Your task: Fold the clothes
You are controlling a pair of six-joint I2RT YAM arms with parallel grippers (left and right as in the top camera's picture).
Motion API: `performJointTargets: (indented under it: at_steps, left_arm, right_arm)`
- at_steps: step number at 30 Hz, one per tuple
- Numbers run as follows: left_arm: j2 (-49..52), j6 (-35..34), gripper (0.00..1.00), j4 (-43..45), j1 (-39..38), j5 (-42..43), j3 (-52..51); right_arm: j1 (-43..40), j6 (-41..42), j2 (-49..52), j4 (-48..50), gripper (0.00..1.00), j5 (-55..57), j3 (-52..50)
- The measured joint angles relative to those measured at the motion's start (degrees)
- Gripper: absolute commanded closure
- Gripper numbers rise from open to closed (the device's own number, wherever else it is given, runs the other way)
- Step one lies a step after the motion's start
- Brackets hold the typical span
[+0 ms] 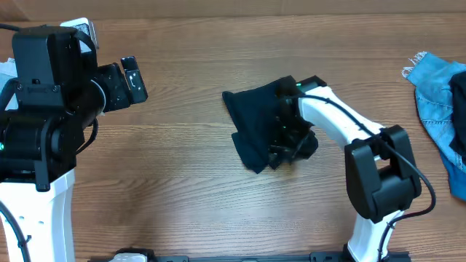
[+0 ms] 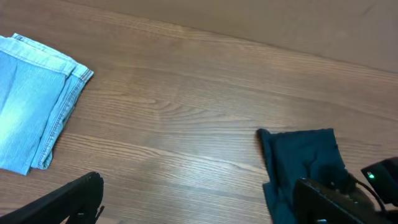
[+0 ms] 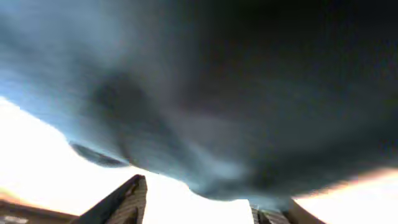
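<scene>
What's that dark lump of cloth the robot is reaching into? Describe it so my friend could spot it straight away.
Look at the middle of the wooden table, just where the white right arm reaches down. There lies the dark navy garment, a crumpled heap. Its near-black colour sets it apart from the bright blue denim piece at the table's right edge.

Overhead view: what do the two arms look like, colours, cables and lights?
Both arms have white links and boxy black joint housings. The left arm is mostly black on a white post; the right arm carries a black cable and a small green light.
</scene>
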Motion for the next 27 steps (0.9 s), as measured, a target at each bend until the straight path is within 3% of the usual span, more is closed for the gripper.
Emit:
performJointTargets:
  at_steps: [5,10,18,24,27]
  left_arm:
    - [0.0,0.0,0.0,-0.02,0.0,0.0,0.0]
    - [0.0,0.02,0.0,-0.02,0.0,0.0,0.0]
    - [0.0,0.02,0.0,0.0,0.0,0.0,0.0]
    - [0.0,0.0,0.0,0.0,0.0,0.0,0.0]
    - [0.0,0.0,0.0,0.0,0.0,0.0,0.0]
  right_arm:
    - [1.33,-2.91,-0.66,6.01,0.37,-7.78,0.04]
    - [1.53,-7.58,-4.04,8.07,0.39,-3.39,1.75]
    - [4.39,-17.86,-13.18,6.47,0.28,-1.11,4.87]
    - [6.01,-16.24,-13.38,14.32,0.28,5.86,5.03]
    - [6.01,-13.92,-9.73,15.98,0.35,9.49,5.05]
